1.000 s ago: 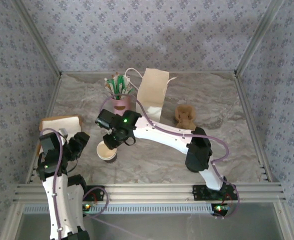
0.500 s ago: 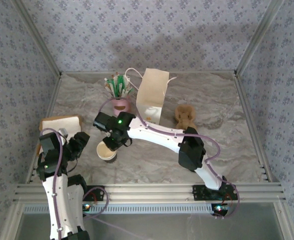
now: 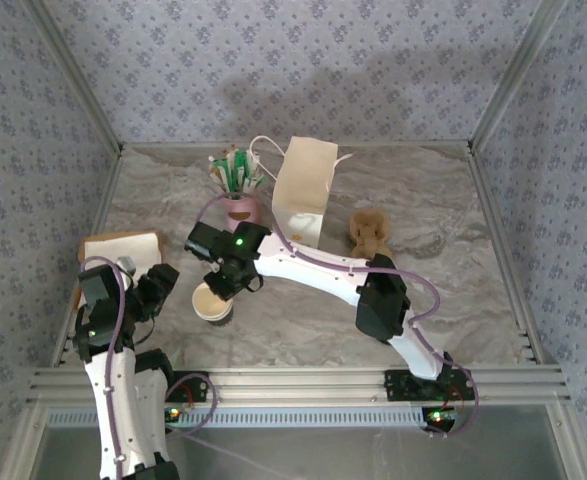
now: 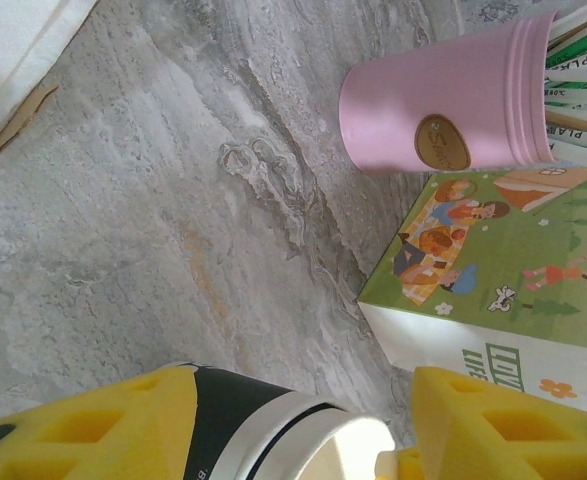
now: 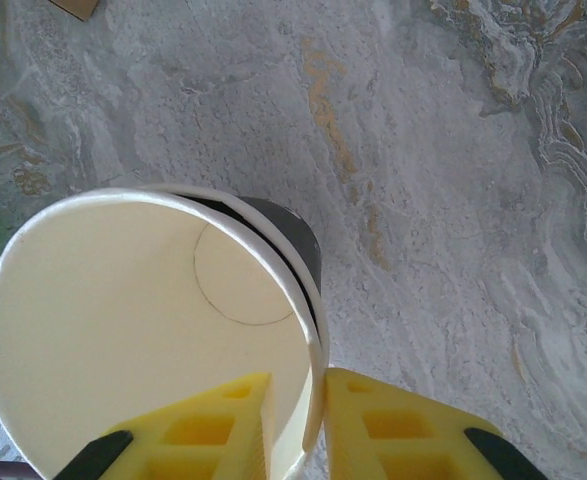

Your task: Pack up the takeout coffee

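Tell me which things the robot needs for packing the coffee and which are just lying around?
For the job: lidless paper cup, its rim between the closing fingers of the right claw; white paper bag.
Just lying about: pink cup of straws; small brown thing, too blurry to name; flat box at the left edge.

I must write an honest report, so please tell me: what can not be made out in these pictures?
- Right wrist: whether the right gripper fully grips the rim of the paper cup; the wall hides the contact.
- Top external: what the brown object is; too small.
- Left wrist: most of the cup; cut off by the bottom edge.
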Robot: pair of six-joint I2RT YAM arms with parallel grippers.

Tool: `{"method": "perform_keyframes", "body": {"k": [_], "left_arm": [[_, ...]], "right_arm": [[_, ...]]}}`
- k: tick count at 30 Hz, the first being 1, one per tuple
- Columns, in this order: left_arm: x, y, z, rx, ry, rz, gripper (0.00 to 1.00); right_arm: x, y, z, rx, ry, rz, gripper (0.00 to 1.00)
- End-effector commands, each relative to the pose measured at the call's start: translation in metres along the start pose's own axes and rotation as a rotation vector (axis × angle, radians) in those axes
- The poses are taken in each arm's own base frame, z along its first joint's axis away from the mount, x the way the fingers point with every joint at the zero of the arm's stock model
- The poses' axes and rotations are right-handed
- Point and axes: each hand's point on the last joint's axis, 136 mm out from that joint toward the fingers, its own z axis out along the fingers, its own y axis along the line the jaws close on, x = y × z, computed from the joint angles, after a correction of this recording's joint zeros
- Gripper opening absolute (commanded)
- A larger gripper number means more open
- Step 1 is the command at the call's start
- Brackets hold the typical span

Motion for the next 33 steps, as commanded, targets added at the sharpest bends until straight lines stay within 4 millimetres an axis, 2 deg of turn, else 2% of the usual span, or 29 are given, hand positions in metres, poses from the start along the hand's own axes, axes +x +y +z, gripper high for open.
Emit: {"method": "perform_keyframes", "body": {"k": [1, 9, 17, 29, 33], "left_arm": [[-0.001, 0.000, -0.003, -0.003, -0.011, 0.012, 0.59], [0.000, 0.000, -0.003, -0.002, -0.010, 0.013, 0.59], [0.000, -0.002, -0.004, 0.007, -0.006, 0.017, 0.59], [0.003, -0.006, -0.001, 0.033, 0.015, 0.023, 0.57], [0.004, -0.008, 0.000, 0.050, 0.027, 0.025, 0.52]], "right_arm": [[0.002, 0.000, 0.000, 0.017, 0.013, -0.005, 0.17], [0.001, -0.001, -0.001, 0.021, 0.012, -0.002, 0.09], [-0.004, -0.013, -0.010, 0.047, -0.014, 0.036, 0.01], [-0.018, -0.032, -0.021, 0.008, -0.072, 0.124, 0.00], [-0.024, -0.035, -0.028, -0.001, -0.094, 0.140, 0.00]]}}
